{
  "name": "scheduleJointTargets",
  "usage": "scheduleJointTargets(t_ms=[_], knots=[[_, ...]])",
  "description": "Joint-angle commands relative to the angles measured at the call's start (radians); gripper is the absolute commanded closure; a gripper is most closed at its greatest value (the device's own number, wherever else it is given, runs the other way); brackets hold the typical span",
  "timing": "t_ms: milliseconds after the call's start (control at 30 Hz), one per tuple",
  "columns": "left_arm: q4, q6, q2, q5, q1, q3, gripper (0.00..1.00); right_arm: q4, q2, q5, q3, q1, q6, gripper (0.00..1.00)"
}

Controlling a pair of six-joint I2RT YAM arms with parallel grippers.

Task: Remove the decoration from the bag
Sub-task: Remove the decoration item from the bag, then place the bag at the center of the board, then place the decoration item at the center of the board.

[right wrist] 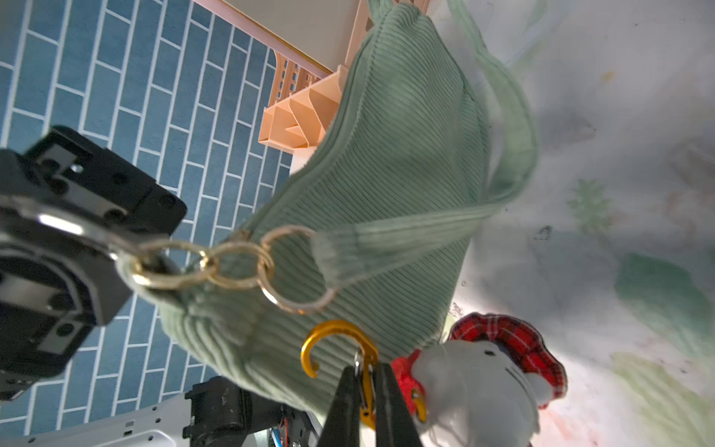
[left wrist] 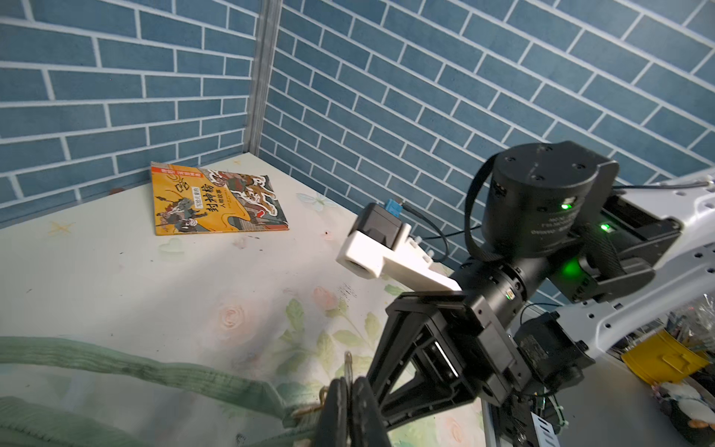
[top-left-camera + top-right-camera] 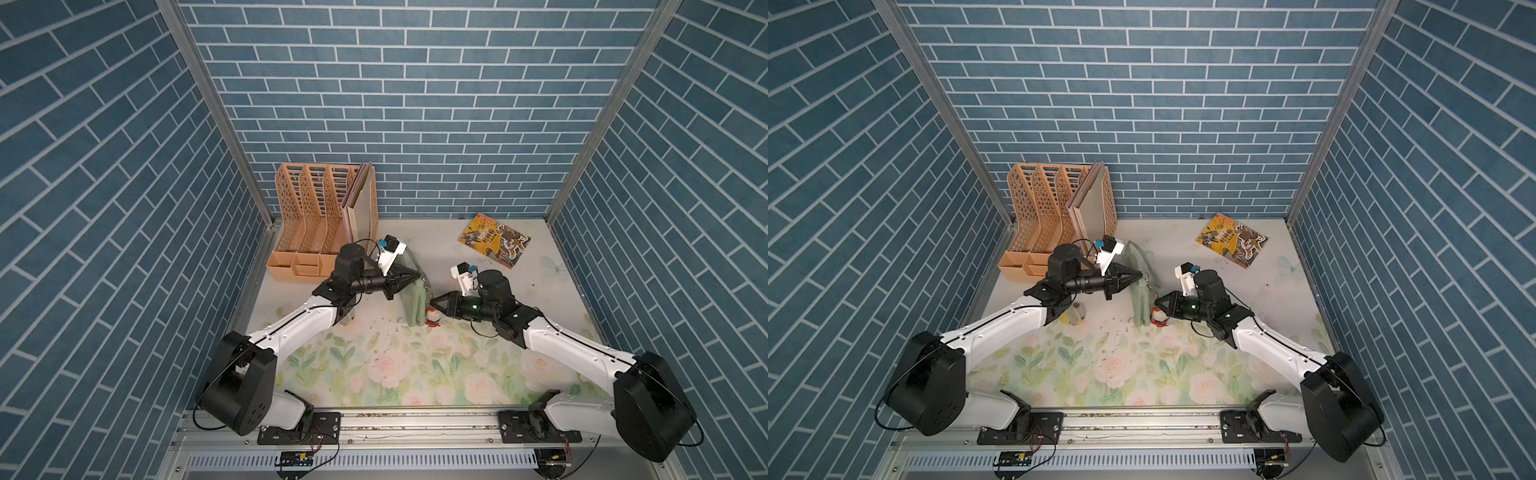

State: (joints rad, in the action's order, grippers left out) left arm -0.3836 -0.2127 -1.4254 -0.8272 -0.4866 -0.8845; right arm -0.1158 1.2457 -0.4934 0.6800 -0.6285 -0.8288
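Green corduroy bag (image 1: 390,185) hung at frame centre, left end effector (image 1: 116,247) pinched its gold ring chain (image 1: 232,263), right end effector (image 1: 365,391) clamped the orange carabiner (image 1: 332,340) of the plush cat decoration (image 1: 479,383), lower right, just beside the bag.

In both top views, the left gripper (image 3: 417,276) covers part of the green bag (image 3: 415,307), and the decoration (image 3: 433,321) is too small to read. In the right wrist view, the decoration (image 1: 483,383) runs off the frame's edge, its gold clasp (image 1: 340,348) partly hidden between the right gripper (image 1: 365,391) fingers.
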Motion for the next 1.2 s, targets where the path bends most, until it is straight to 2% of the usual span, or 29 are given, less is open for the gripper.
scheduleJointTargets(t_ms=[0,133,300,433,500,667,767,1000,1167], knots=[[-0.048,-0.081,-0.024,0.091,0.008,0.006,1.0,0.037,-0.046,0.006,-0.02,-0.005,0.067,1.0],[-0.084,-0.139,-0.077,0.131,0.001,-0.021,1.0,0.035,-0.068,-0.011,-0.049,-0.005,0.074,1.0],[0.006,-0.119,-0.16,0.206,-0.063,-0.092,0.99,0.093,-0.118,0.073,-0.034,-0.001,0.134,1.0],[0.003,-0.141,-0.222,0.248,-0.104,-0.074,0.94,0.106,-0.148,0.125,-0.019,0.032,0.178,1.0],[-0.014,-0.168,-0.246,0.258,-0.11,-0.068,0.9,0.104,-0.163,0.158,-0.018,0.053,0.196,1.0],[-0.004,-0.225,-0.265,0.28,-0.118,-0.099,0.69,0.022,-0.19,0.268,-0.036,0.058,0.284,1.0],[0.058,-0.253,-0.244,0.299,-0.118,-0.14,0.58,-0.071,-0.204,0.312,-0.08,0.058,0.334,1.0],[0.156,-0.376,-0.129,0.31,-0.126,-0.156,0.47,-0.187,-0.225,0.379,-0.139,0.058,0.432,1.0],[0.12,-0.461,-0.078,0.297,-0.204,-0.146,0.39,-0.217,-0.216,0.372,-0.142,0.056,0.474,1.0]])
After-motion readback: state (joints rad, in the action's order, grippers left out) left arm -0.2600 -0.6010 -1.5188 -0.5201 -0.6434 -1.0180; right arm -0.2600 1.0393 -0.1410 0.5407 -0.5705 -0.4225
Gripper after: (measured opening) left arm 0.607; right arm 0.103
